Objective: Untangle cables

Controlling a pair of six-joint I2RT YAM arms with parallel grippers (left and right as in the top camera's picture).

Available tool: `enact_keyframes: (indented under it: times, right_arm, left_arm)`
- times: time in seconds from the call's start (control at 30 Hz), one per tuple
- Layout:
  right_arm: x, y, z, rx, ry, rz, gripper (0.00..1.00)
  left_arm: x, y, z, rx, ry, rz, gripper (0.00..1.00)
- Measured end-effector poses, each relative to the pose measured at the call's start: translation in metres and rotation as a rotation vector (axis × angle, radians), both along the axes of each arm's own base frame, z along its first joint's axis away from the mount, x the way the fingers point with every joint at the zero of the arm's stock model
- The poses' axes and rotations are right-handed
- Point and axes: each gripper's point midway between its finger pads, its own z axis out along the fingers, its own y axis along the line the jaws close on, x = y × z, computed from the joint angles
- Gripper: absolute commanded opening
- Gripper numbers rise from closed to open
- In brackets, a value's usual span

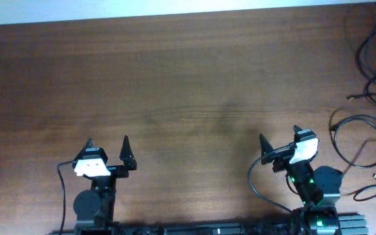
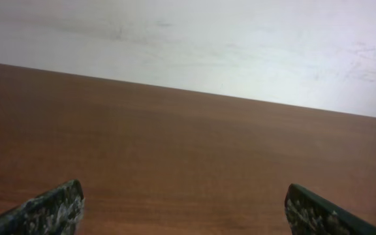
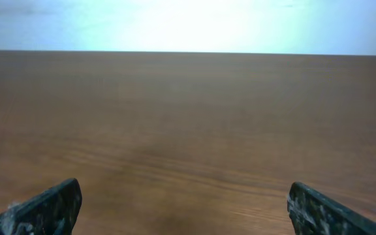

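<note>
The cables point(image 1: 356, 117) lie as loose black strands at the far right side of the table point(image 1: 188, 78), running out of the overhead view at its right edge. One strand curves down from the upper right corner, a second forms an open loop lower down, and small plug ends show among them. Whether the strands cross or knot one another cannot be told at this size. The cables rest flat on the wood, well apart from both grippers, and appear in neither wrist view. The right gripper point(image 1: 279, 135) sits nearest to them, at the near edge of the table and to the left of the loop. Its jaws are spread wide with nothing between them, and in the right wrist view both fingers point(image 3: 44, 209) frame only bare brown wood. The left gripper point(image 1: 108, 142) sits at the near edge on the left side. Its jaws are likewise spread wide and hold nothing, and its fingers point(image 2: 51, 209) frame bare table surface with a pale wall point(image 2: 240, 46) beyond the far edge.
</note>
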Motion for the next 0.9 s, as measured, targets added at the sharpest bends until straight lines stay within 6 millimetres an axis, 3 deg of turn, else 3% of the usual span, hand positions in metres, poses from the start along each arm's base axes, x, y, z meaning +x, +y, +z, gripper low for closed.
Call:
enact_keyframes:
  times: [0.17, 0.9]
  right_arm:
    - [-0.002, -0.015, 0.032, -0.020, -0.145, -0.088, 0.99]
    - [-0.001, -0.020, 0.029, -0.035, -0.133, -0.145, 0.99]
  left_arm:
    - [0.000, 0.000, 0.000, 0.000, -0.001, 0.000, 0.99]
    - [0.000, 0.000, 0.000, 0.000, -0.001, 0.000, 0.99]
